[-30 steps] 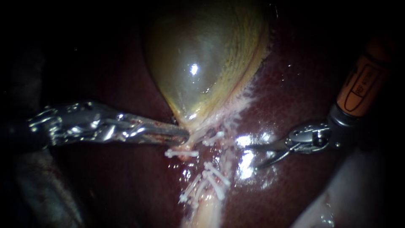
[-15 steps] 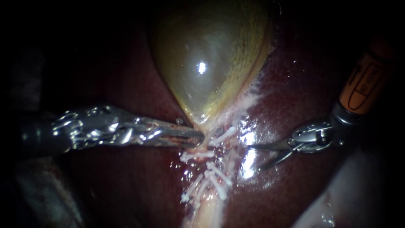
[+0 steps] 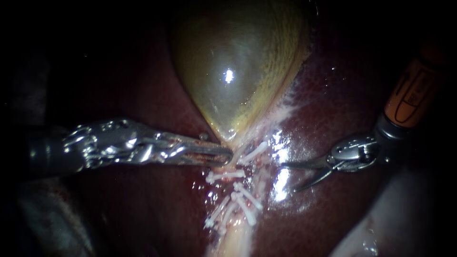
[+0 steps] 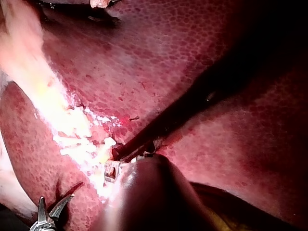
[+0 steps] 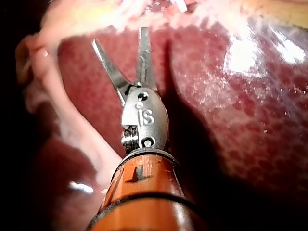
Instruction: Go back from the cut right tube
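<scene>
The right instrument (image 3: 288, 177) is seen with its two thin curved blades parted and empty, poised just above the wet liver (image 3: 333, 100), a little to the right of the white clips (image 3: 240, 195). The cut right tube (image 3: 251, 171) is judged to lie in the pale strip among those clips, below the neck of the gallbladder (image 3: 233, 71); its cut ends cannot be made out. The jaws of the left instrument (image 3: 223, 154) are clenched on the gallbladder at its neck, and that hold is best left undisturbed. The retreat is best made along the right instrument's own shaft, toward the upper right, with the tip first lifted off the surface and the blades brought together, so that no point is dragged across tissue. The liver is slick, glistening and soft, and is judged easily scored. Open room is offered to the right, but loose pale tissue (image 3: 366, 238) lies at the lower right, and a pale strand (image 5: 72, 130) beside the blades should be cleared. No desk is shown.
</scene>
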Robot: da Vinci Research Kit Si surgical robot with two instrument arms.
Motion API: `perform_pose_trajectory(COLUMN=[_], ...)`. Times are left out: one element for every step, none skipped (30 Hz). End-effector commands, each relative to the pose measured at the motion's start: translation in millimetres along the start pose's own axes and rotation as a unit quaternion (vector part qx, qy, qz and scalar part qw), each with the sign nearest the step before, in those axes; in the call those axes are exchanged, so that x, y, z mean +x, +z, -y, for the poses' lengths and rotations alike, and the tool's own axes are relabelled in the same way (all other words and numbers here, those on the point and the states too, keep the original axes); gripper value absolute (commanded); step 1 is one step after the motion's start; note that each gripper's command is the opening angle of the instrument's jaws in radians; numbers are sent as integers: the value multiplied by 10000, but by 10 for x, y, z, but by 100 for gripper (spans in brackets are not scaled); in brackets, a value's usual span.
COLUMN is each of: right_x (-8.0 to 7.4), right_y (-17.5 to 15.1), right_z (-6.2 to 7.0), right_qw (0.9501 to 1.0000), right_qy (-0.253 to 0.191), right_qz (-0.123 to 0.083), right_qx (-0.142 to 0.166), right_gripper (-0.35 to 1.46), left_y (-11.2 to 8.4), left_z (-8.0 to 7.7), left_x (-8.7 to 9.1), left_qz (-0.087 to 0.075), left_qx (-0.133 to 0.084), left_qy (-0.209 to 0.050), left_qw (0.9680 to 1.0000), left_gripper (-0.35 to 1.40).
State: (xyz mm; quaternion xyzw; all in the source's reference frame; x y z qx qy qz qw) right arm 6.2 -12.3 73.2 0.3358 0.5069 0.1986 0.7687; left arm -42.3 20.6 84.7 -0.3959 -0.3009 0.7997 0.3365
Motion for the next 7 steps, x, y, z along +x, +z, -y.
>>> perform_pose_trajectory(right_x=[0,0,0,0,0,0,0], right_y=[0,0,0,0,0,0,0], right_z=[0,0,0,0,0,0,0], right_qw=[10000,10000,10000,10000,10000,10000,10000], right_qy=[0,1,1,1,1,1,1], right_qz=[0,0,0,0,0,0,0], right_qx=[-1,-1,-1,-1,-2,-2,-2], right_gripper=[66,66,66,66,66,64,64], left_y=[0,0,0,0,0,0,0], left_z=[0,0,0,0,0,0,0], left_x=[0,0,0,0,0,0,0], left_qz=[3,3,3,3,3,3,3], left_qx=[4,4,4,4,4,4,4], left_qy=[-4,-4,-4,-4,-4,-4,-4], left_qw=[10000,10000,10000,10000,10000,10000,10000], left_gripper=[-35,-35,-35,-35,-35,-35,-35])
